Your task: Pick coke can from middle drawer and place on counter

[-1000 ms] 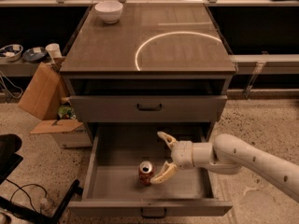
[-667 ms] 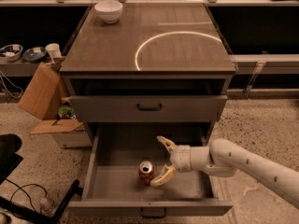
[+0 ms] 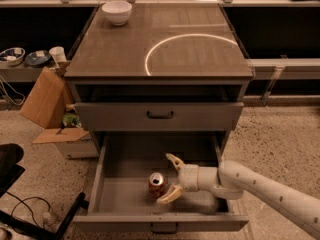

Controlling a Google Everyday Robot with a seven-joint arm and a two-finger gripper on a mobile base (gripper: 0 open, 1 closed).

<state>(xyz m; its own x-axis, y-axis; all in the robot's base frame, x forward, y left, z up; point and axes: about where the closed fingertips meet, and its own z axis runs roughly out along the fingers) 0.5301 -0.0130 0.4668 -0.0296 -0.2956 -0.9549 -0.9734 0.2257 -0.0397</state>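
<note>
The coke can stands upright on the floor of the pulled-out middle drawer, near its front centre. My gripper is inside the drawer just right of the can, open, with one cream finger behind and right of the can and the other low at the can's right side. The white arm reaches in from the right. The counter, with its bright white arc, is above the drawers.
A white bowl stands at the counter's back left corner. The drawer above is shut. Cardboard boxes and a shelf with dishes are at the left. A black chair base sits at lower left.
My gripper has slid a little left toward the can. The can has not moved.
</note>
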